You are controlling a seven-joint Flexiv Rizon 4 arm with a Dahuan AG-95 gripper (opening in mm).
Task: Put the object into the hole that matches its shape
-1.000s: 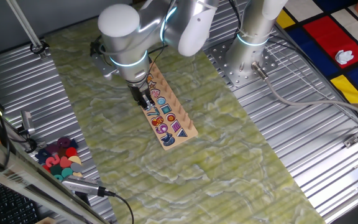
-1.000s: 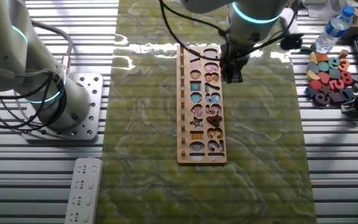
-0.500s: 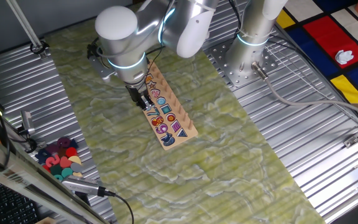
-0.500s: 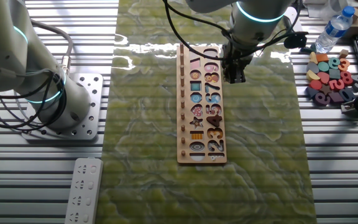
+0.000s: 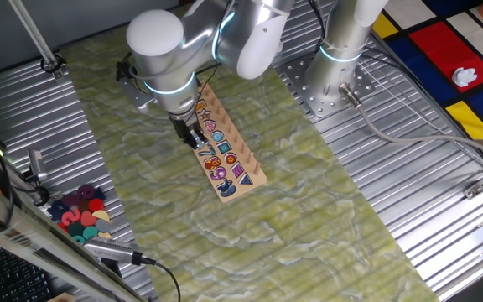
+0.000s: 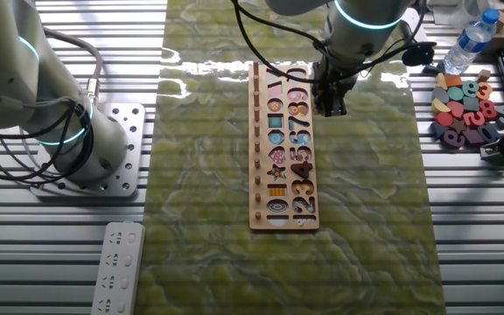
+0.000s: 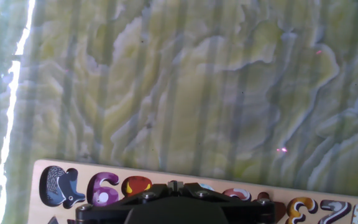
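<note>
**End effector poised beside the far end of the long wooden number-and-shape puzzle board (image 6: 283,149).**
The end effector (image 6: 331,107) stood just off the board's edge, beside the digit row; its jaws were shut, and where the dark red-brown piece lay could not be told.

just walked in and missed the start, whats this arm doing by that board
A silver robot arm holds its black two-finger gripper low beside the number row of a long wooden puzzle board on the green marbled mat. It seems to be working on fitting a piece, but the jaws are shut and no view shows whether they hold one. A heap of loose coloured pieces sits off the mat.
</note>
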